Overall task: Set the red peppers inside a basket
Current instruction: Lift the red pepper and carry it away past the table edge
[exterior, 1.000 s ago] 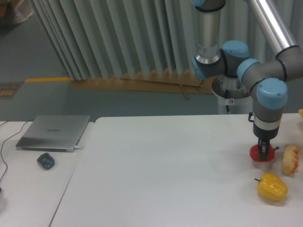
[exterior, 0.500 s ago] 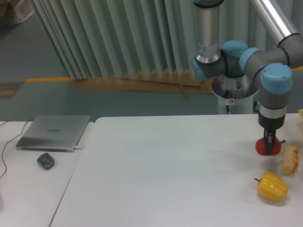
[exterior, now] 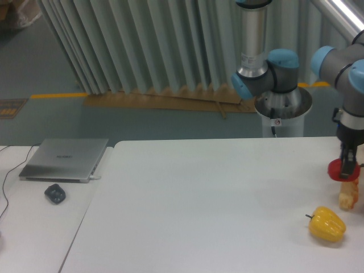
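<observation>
Over the last second we watched the red pepper [exterior: 342, 170] leave the bench [exterior: 205, 205]: a second earlier it sat on the white surface under the gripper [exterior: 348, 166], just left of the pale bread-like chunk [exterior: 348, 196] and up from the yellow bell pepper [exterior: 327, 224]; half a second later it was already off the surface, and at this moment it hung higher and further toward the right edge of the frame, carried along with the arm's wrist. We took that to mean the grasp had held and the pick was done, so that the task had passed from grabbing into transport. The gripper was pinching the red pepper from above, its dark fingers coming down over the top of the fruit, with the pepper's red body showing on either side of them; the pepper hung in the air directly beneath the wrist, above and just clear of the bread-like chunk, and well apart from the yellow bell pepper, which lay where it had been. No basket was in view, so we judged it to lie somewhere off to the right, past the frame edge, and could not say how far the carry had to go. At the far left the closed laptop [exterior: 65, 158] and the dark mouse [exterior: 55, 193] beside it were unmoved.
</observation>
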Motion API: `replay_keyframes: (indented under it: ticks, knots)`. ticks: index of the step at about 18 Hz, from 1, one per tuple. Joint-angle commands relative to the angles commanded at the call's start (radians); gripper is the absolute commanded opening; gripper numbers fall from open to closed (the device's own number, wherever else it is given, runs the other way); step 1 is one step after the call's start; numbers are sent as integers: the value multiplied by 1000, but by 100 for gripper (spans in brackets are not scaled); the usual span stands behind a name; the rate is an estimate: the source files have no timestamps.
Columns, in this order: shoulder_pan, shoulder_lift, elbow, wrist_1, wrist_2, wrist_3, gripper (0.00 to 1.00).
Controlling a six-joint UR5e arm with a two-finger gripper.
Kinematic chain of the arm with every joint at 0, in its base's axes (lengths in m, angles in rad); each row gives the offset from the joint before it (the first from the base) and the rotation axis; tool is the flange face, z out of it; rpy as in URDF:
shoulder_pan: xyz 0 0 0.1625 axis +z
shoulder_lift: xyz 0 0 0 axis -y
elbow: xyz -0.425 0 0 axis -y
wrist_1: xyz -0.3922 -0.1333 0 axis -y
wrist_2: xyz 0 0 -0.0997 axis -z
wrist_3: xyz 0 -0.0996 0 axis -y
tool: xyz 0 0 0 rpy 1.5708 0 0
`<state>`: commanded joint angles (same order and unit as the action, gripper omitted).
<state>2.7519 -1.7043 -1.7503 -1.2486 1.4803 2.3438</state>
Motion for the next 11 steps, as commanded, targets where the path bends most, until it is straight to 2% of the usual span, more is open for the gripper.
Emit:
replay_keyframes:
  ticks: [6, 11]
  knots:
    - [41, 26, 0, -9, -3, 49, 54]
    - [138, 22, 3, -9, -41, 158, 53]
